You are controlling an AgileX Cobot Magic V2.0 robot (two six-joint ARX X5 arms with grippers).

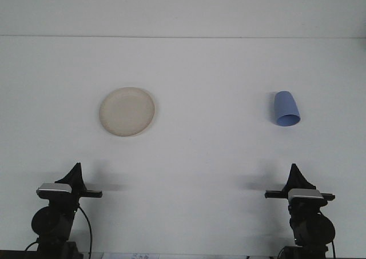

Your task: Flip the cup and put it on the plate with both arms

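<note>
Both arms are cut off at the bottom edge, and the left end effector [76, 173] and the right end effector [295, 174] are both together, though each shows only as a dark pointed shape. The blue cup [285, 109] lies on its side on the white tabletop [200, 156] at the right, long axis roughly toward you, open mouth nearest and tilted slightly rightward. The cream plate [127, 111] sits well apart at the left, bare.

Both arms are matte black, each with a silver-grey block on top: the left arm [57, 213] trails a thin black cable, the right arm [306, 213] has a rounded black joint below.
</note>
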